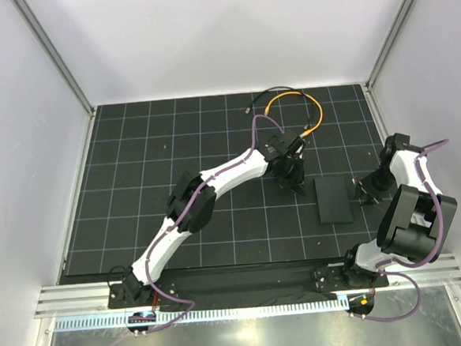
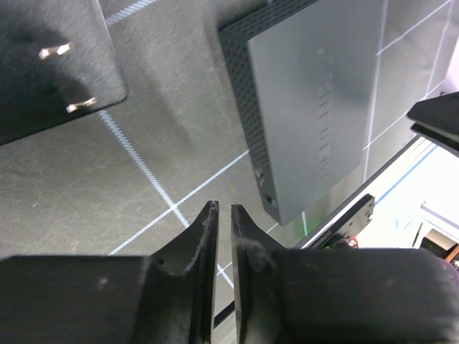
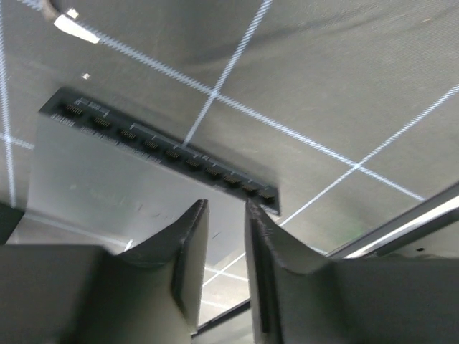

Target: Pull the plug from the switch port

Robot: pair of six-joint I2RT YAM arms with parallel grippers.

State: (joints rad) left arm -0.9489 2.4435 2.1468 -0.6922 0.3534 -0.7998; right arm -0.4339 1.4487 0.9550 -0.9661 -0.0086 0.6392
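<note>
The switch [image 1: 333, 200] lies flat on the tabletop [image 1: 136, 187], right of centre, its long axis running near to far, and it sits between the two arms; the left tool [image 1: 292, 180] is just off its far-left corner, the right tool [image 1: 362, 191] just off its right edge, so both are close. From the right wrist, the right tool [image 3: 226, 204] hangs over the box's grey top with the port row [image 3: 172, 154] just beyond its tips; its fingers stand a narrow gap apart with nothing between them. From the left wrist, the left tool [image 2: 223, 208] is all but pressed together, only a slit showing, nothing in it; the switch lies ahead and to its right, mesh edge facing it, with a black pronged adapter [image 2: 50, 64] off to its left. Every socket in that row looks dark and empty; no plug shows in any port, so it may already be out. An orange cable [image 1: 309, 104] loops at the far side.
</note>
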